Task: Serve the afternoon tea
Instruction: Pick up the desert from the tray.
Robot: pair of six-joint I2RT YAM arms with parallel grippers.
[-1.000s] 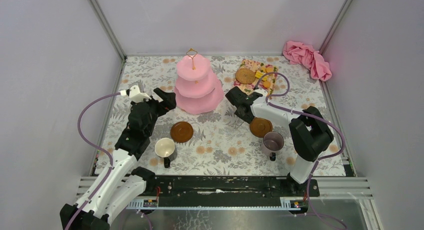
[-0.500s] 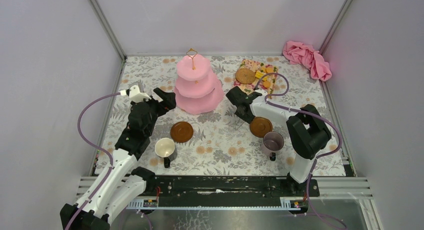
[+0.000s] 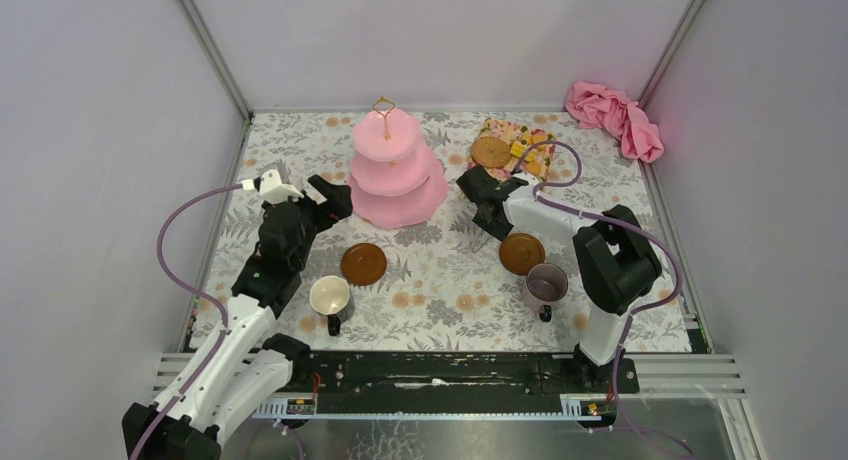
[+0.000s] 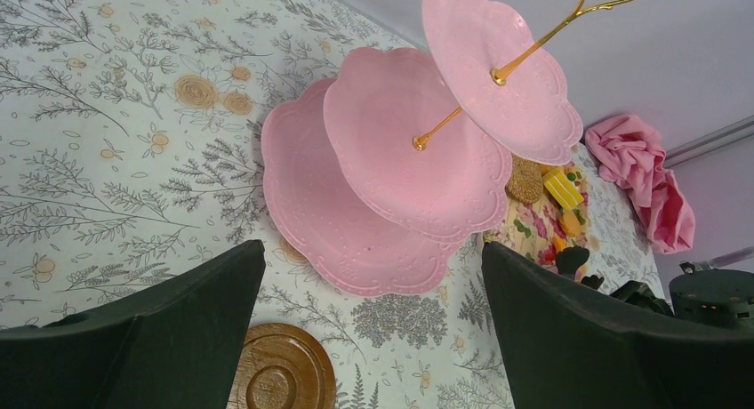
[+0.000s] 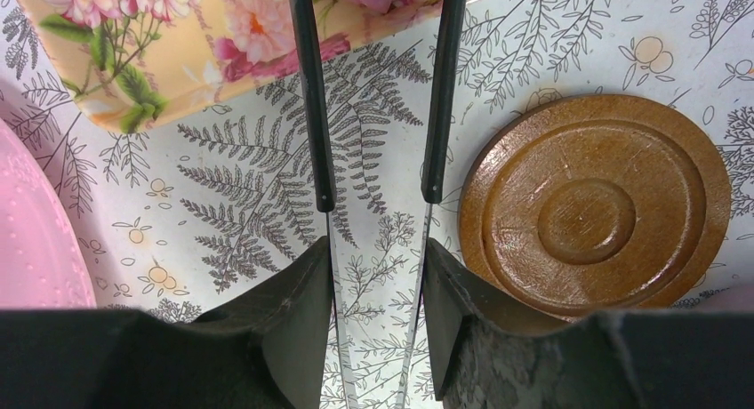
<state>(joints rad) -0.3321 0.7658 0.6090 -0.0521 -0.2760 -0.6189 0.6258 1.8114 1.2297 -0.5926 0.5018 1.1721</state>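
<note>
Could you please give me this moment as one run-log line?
left gripper: open, facing cake stand | right gripper: part open around tongs, extending over floral tray | cake stand: tiers bare

One pink cake stand (image 3: 397, 175) of three tiers; two brown saucers (image 3: 363, 264) (the second saucer (image 3: 522, 253) lies right of centre); two mugs, a white mug (image 3: 329, 296) and a purple mug (image 3: 546, 282); one pink cloth (image 3: 614, 117); one pair of black tongs (image 5: 307, 89); biscuits (image 4: 562, 188) too small to count.

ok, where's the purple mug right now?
In the top view, the purple mug stands on the right side of the table, toward the robot's edge, just nearer than the right-hand brown saucer and beside the right arm.
</note>
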